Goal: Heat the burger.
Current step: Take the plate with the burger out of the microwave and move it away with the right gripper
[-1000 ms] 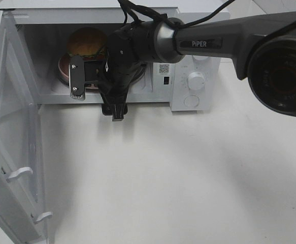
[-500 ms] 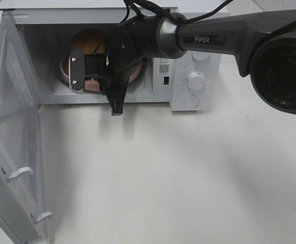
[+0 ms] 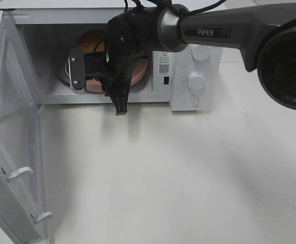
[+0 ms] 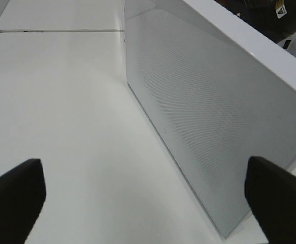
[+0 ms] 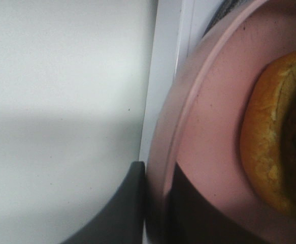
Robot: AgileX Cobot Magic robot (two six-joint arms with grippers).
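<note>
Pink plastic or ceramic, the plate [image 3: 140,76] sits inside the open white microwave [image 3: 188,56] at the upper middle of the high view, with the burger [image 3: 89,39] on it, mostly hidden behind the right arm [image 3: 219,33]. Only a curve of the golden-brown bun shows at the back of the cavity, toward its upper left. The right gripper [image 5: 157,201] reaches into the cavity mouth from the upper right of the frame; in its wrist view the two dark fingers [image 5: 125,208] are pressed together on the plate's rim, one on the outer side and one on the inner side, so the rim is pinched between them. In that same view the burger's bun fills the right edge, lying on the plate clear of the pinched rim, with a sliver of yellow cheese at the lower right corner.

The microwave door [image 3: 13,147] stands swung wide at the left edge of the high view. The white table [image 3: 178,173] spreads across the lower half of the frame.

The left gripper [image 4: 148,190] shows only in its own wrist view: its two dark fingertips [image 4: 13,195] sit at the lower corners, far apart and holding nothing, looking along the perforated outer face of the door.
</note>
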